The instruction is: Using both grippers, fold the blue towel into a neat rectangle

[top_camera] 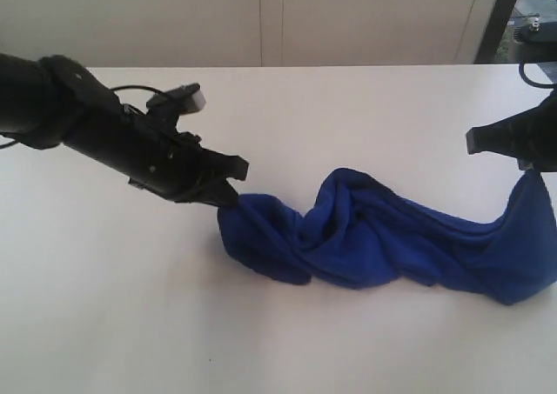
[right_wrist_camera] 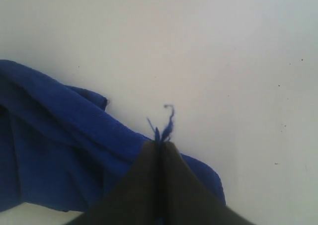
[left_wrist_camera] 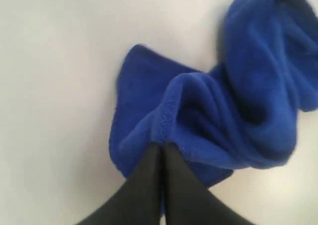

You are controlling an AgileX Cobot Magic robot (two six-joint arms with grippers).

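Though left hand (left_wrist_camera: 161,153) and right hand (right_wrist_camera: 160,148) clamp its ends, the blue towel (top_camera: 383,237) lies bunched between them, zero folds yet.

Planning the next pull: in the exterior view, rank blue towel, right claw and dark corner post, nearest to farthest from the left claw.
1. blue towel: its left end is pinched in the left claw.
2. right claw: right side, on the towel's other end.
3. dark post: background, far right.
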